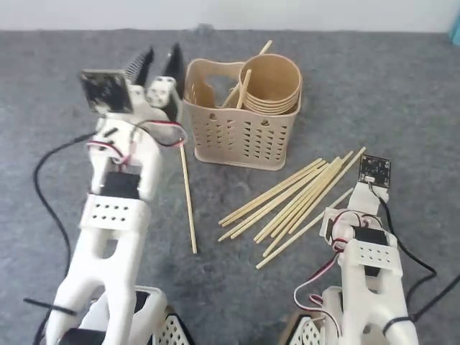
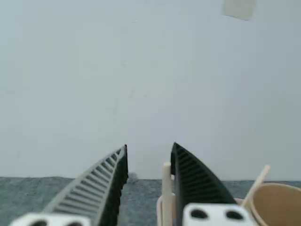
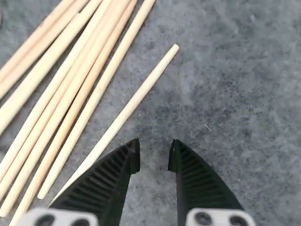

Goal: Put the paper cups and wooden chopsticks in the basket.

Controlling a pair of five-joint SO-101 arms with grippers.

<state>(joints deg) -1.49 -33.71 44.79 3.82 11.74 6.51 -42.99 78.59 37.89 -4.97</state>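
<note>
— Chopsticks (image 1: 295, 201) and paper cups (image 1: 277, 75): where do we find them, going from the left?

— Farthest left we see the left arm (image 1: 115, 194), standing just beside the basket (image 1: 237, 136). The left gripper (image 1: 162, 52) is held up near the basket's left wall and points toward the white wall (image 2: 141, 70). Its fingers are spread apart with nothing between them.

— And next to that arm?

— We see a single chopstick (image 1: 188, 198) lying flat on the grey carpet (image 1: 402, 93), just right of the arm. Its far end is near the basket's front left corner; we cannot tell whether it touches.

— Then the basket itself?

— It stands upright. The paper cups sit nested in one stack in its right part. At least two leaning sticks (image 1: 244, 86) stand tilted inside, just beside the stack.

— What do we have further right?

— Most of the chopsticks lie on the carpet in a loose fan. They are in front of the basket and to its right, between it and the right arm (image 1: 370, 251). They run diagonally and many touch one another. One loose chopstick (image 1: 305, 228) lies a little apart on the near side of the fan.

— And the right side?

— The right gripper (image 3: 154, 143) points down at the carpet just beside the fan. Its fingers stand slightly apart, holding nothing. In the right wrist view the loose chopstick runs up to one of the fingers, with bare carpet in the gap between them.
</note>
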